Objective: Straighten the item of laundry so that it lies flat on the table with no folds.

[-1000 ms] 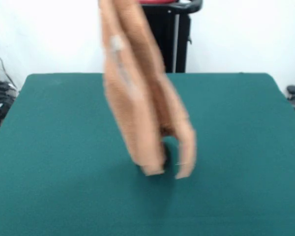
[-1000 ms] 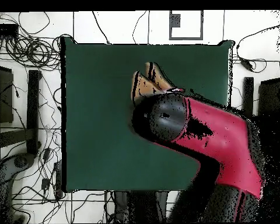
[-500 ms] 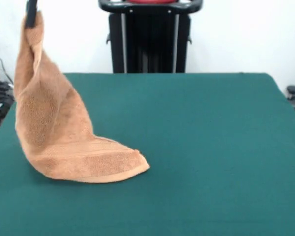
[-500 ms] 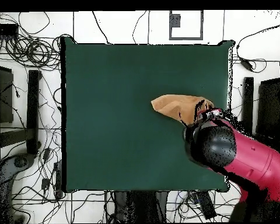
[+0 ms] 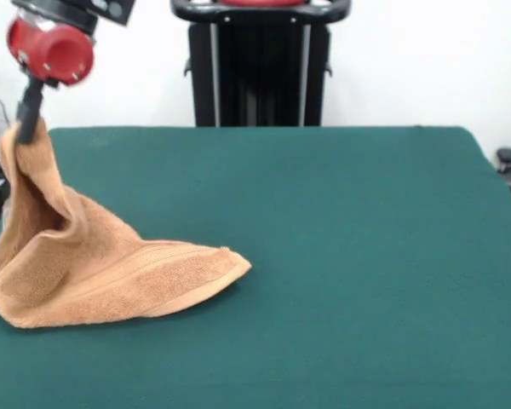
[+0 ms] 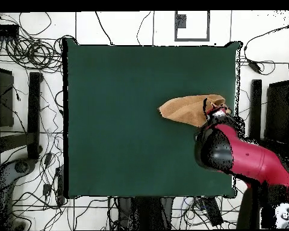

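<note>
Green counter, towel half-draped near edge. Claw pinching raised corner. Risk: release here leaves fold, or towel slides off edge.

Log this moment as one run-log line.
hand: shut on towel corner | towel: draped, folded, partly lifted | table: towel near edge

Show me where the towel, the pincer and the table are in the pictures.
towel (image 5: 111, 273), front view, the part lying on the table.
pincer (image 5: 27, 111), front view, the dark tip gripping the towel's raised corner.
table (image 5: 366, 256), front view, bare green cloth.
</note>
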Available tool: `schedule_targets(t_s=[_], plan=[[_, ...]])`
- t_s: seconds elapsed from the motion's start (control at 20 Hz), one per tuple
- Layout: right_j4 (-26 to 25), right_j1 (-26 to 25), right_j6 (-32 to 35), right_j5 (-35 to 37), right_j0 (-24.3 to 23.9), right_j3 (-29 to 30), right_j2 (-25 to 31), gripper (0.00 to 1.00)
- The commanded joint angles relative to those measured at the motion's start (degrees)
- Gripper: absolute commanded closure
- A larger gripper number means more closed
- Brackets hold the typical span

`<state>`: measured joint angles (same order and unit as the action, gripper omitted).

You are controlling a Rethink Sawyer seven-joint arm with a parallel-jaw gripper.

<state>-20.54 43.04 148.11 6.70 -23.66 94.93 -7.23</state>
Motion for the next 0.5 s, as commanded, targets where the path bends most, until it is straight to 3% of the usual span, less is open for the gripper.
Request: schedule_targets(t_s=[0.05, 0.3, 0.5], plan=[[-4.2, -4.9, -0.9, -3.3, 3.8, 6.1, 7.6, 1.00], [-3.3, -2.3, -0.9, 2.2, 6.1, 6.2, 5.8, 1.00], [0.3, 5.4, -4.3, 16.7, 8.8, 6.0, 4.6, 1.00]])
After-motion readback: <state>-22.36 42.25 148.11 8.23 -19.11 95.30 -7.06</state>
